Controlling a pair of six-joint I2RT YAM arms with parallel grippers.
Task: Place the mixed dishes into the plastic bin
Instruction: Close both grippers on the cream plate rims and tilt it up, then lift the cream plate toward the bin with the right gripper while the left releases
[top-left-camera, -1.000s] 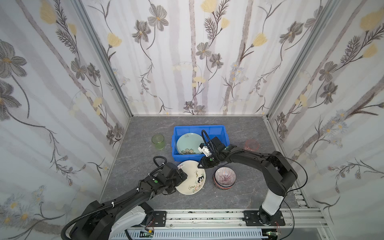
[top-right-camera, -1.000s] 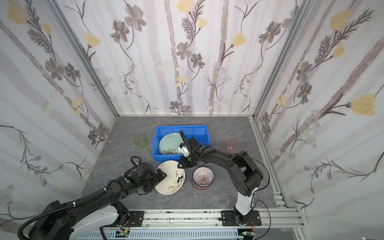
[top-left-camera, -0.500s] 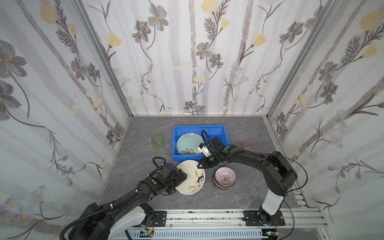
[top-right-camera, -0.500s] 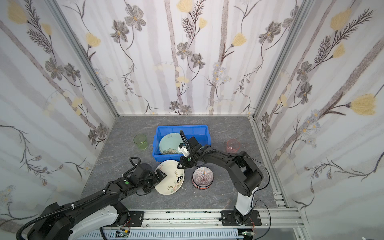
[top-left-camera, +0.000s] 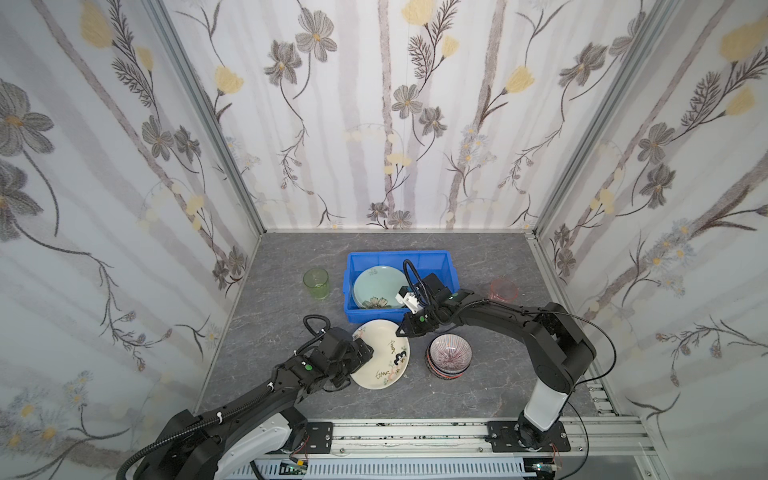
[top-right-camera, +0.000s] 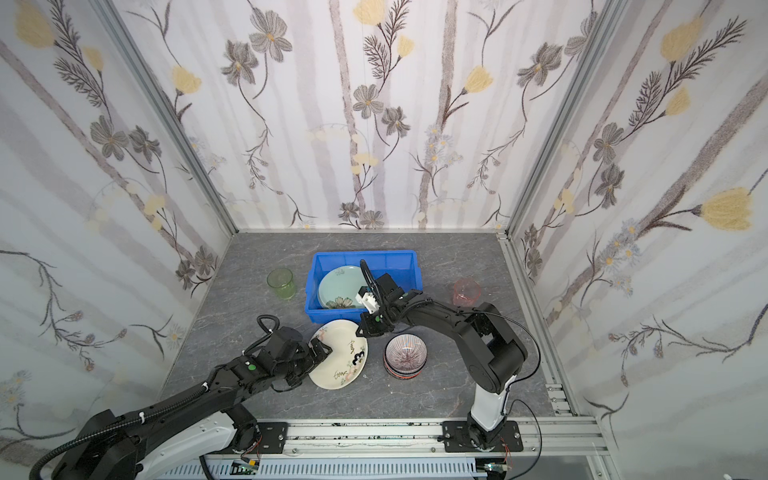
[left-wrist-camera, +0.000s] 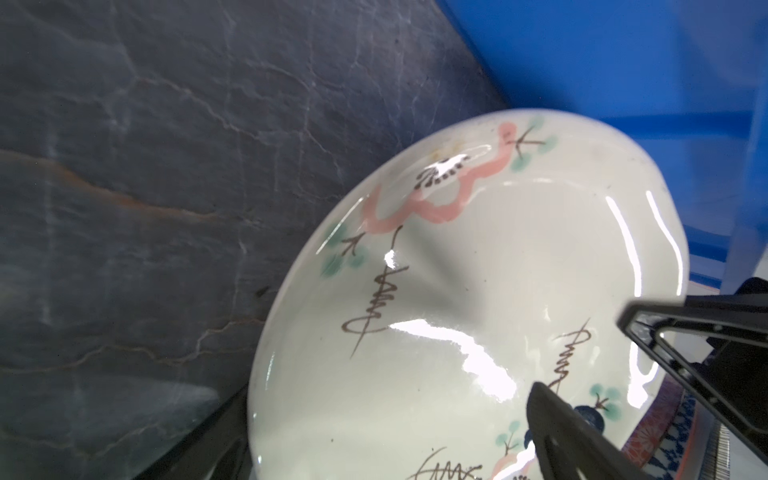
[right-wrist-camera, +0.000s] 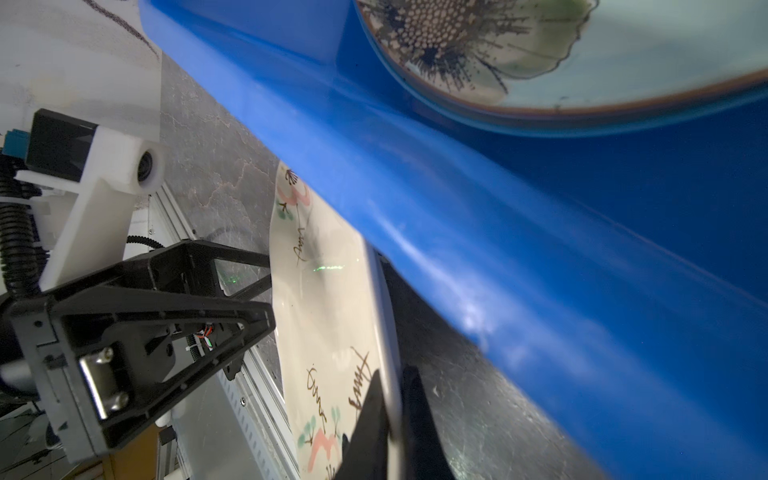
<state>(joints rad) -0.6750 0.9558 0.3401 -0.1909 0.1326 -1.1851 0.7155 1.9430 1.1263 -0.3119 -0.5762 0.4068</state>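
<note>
Green plate (top-left-camera: 376, 286) in bin (top-left-camera: 397, 252); my right hand (top-left-camera: 401, 331) pinches the cream plate (top-left-camera: 384, 361), left hand (top-left-camera: 365, 352) spread; bowls (top-left-camera: 449, 355), tumblers (top-left-camera: 316, 282) remain.

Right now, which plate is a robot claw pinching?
The cream plate beside the blue bin: the right gripper is shut on its rim. The pale green flower plate lies inside that bin, ungripped.

On the tabletop (top-left-camera: 478, 399), the bin (top-left-camera: 399, 254) holds a plate (top-left-camera: 376, 286). A second plate (top-left-camera: 384, 357) sits before the bin, stacked bowls (top-left-camera: 449, 353) right of it. A left tumbler (top-left-camera: 316, 282) and right tumbler (top-left-camera: 503, 289) flank the bin.
</note>
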